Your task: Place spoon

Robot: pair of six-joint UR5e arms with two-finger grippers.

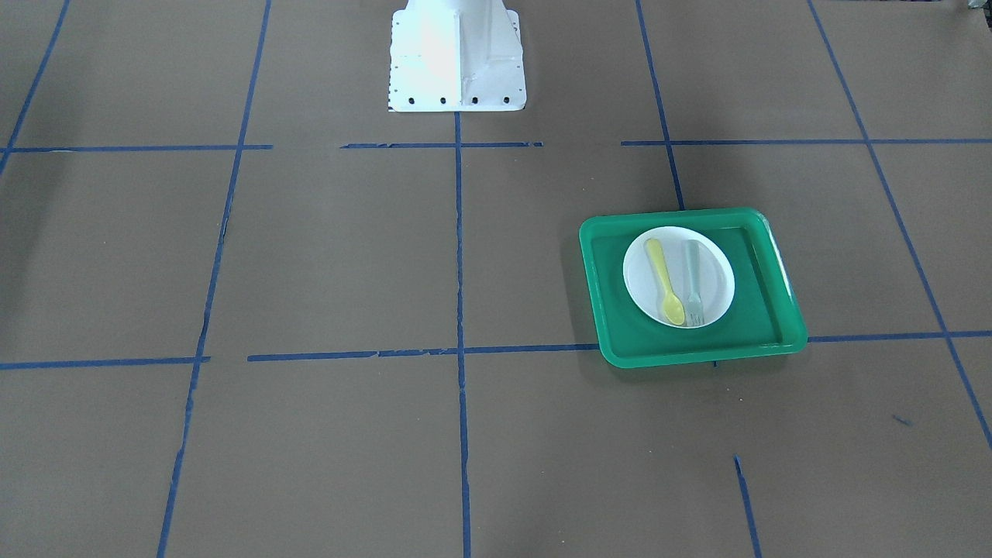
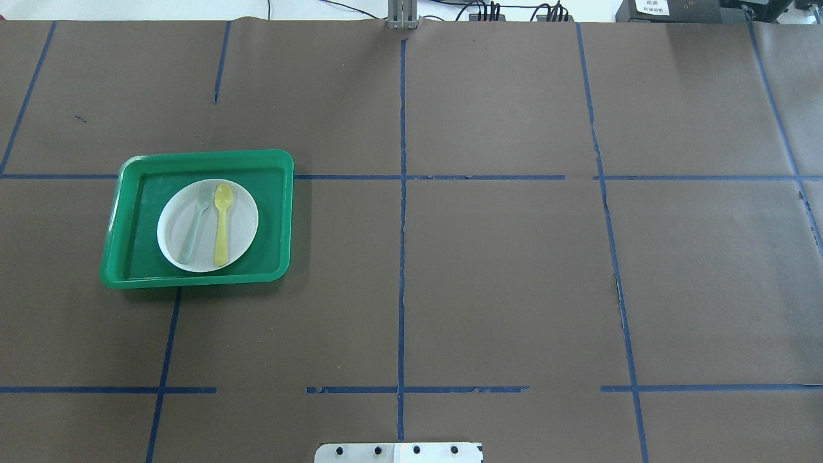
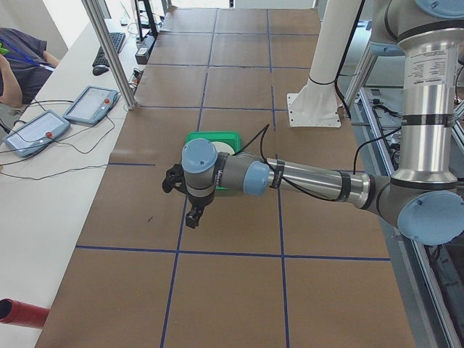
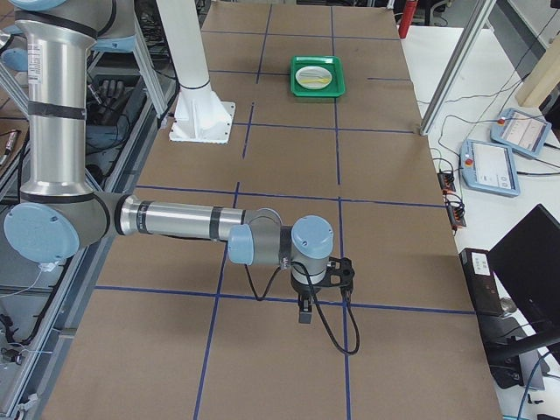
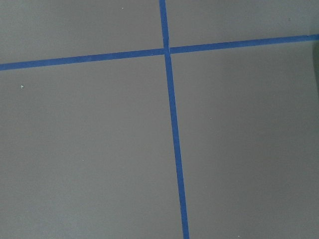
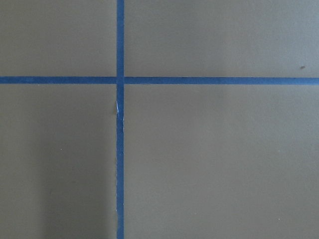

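Note:
The pale-yellow spoon lies on a white plate inside a green tray, next to a grey-green fork. In the overhead view the spoon is right of the fork on the plate in the tray, on the table's left half. My left gripper hangs over bare table just short of the tray. My right gripper hovers far from the tray. I cannot tell whether either gripper is open or shut. Both wrist views show only brown paper and blue tape.
The white robot base stands at the table's near edge. Blue tape lines divide the brown table. A side bench with tablets and a metal post runs along the far side; a person sits there.

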